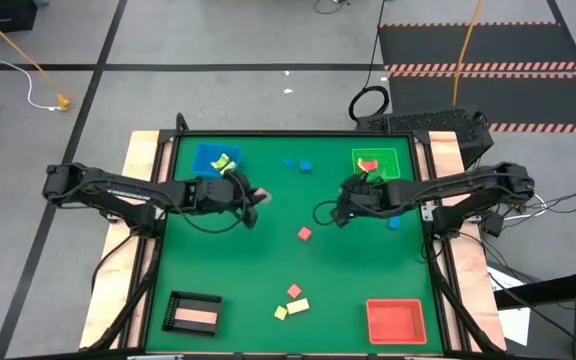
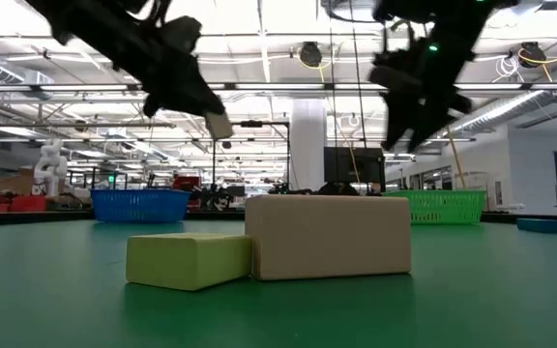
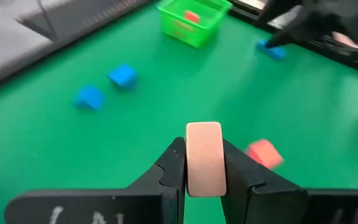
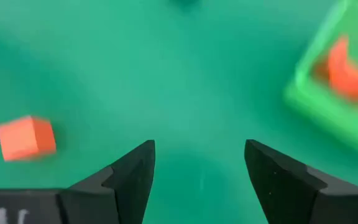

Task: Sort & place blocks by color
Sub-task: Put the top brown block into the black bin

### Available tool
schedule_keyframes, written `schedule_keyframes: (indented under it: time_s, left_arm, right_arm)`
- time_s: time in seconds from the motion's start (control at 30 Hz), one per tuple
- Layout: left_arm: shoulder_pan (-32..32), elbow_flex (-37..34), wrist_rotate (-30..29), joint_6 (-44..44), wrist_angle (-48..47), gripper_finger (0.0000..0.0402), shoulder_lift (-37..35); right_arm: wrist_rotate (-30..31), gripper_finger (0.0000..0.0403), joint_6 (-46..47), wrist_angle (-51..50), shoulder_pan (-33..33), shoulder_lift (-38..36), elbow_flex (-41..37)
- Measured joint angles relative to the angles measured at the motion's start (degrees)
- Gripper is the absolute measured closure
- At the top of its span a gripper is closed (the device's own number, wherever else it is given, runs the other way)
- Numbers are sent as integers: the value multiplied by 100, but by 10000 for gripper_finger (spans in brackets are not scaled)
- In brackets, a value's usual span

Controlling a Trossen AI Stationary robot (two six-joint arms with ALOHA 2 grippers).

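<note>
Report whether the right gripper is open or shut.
Open. In the right wrist view the right gripper has its two dark fingers spread wide apart, with only bare green table between them and nothing held.

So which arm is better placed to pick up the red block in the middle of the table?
The right one, probably. Its hand is open and empty, while the left hand already holds a pink block. The red block lies between both.

i see a broad bare stretch of green table mat (image 1: pixel 268 265) between my two raised arms, broken only by one small red cube (image 1: pixel 304 233) near its middle. nearer the front edge, a red cube, cream bar and yellow-green cube (image 1: pixel 293 302) cluster together. the square black tray (image 1: pixel 193 313) and square red tray (image 1: pixel 396 320) fill the front corners.
</note>
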Motion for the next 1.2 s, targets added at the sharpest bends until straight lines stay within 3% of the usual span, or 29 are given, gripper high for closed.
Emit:
schedule_keyframes:
  time_s: [0.3, 0.43, 0.63, 0.97, 1.2]
  left_arm:
    - [-503, 2, 1707, -1276, -1558, 343, -977]
    - [-966, 4, 2046, -2105, -2169, 343, -1118]
    - [-2060, 2, 2431, -3414, -2438, 343, -1119]
    - [-3969, 2, 2111, -5788, -2489, 343, -1117]
    - [-4876, 2, 1616, -6968, -2973, 343, -1088]
  right_arm:
    - [-1804, 165, 1827, -405, 24, -631, -1089]
    - [-2230, 165, 2209, -414, 94, -814, -1560]
    - [-2321, 165, 2340, -348, 222, -1095, -1941]
    - [-2279, 165, 2402, -375, 241, -1507, -1954]
    - [-2268, 165, 2719, -980, 241, -1624, -1954]
